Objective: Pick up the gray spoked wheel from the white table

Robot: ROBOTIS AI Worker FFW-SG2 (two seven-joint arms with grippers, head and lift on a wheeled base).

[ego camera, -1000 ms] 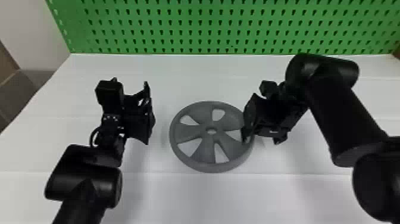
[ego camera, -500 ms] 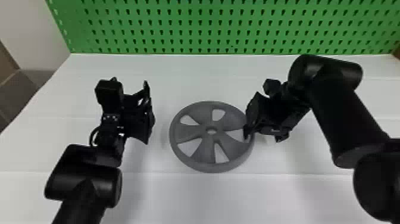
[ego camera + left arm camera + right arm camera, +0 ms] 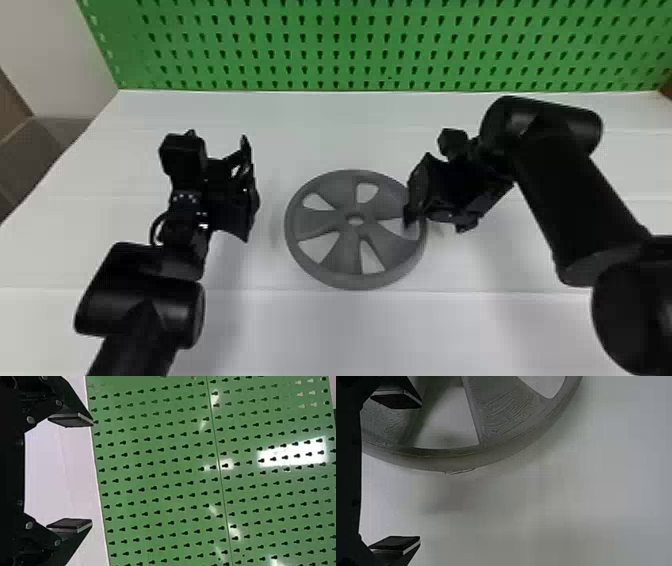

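Note:
The gray spoked wheel (image 3: 330, 215) lies flat on the white table (image 3: 310, 330). At its right rim is my right gripper (image 3: 437, 220), open, one finger over a gap between spokes and the other outside the rim. In the right wrist view the wheel's rim (image 3: 494, 457) passes between the spread fingers of my right gripper (image 3: 407, 473); whether either touches it I cannot tell. My left gripper (image 3: 250, 190) stays to the left of the wheel, apart from it. In the left wrist view my left gripper (image 3: 81, 473) is open with nothing between its fingers.
A green pegboard (image 3: 370, 45) stands along the table's back edge. Beyond the table's left edge there is a brown and grey surface (image 3: 35, 155). The right forearm (image 3: 575, 200) extends over the table's right part.
The right gripper has shifted slightly toward the back and turned a little at the wheel's rim. The left arm and the wheel have stayed where they were.

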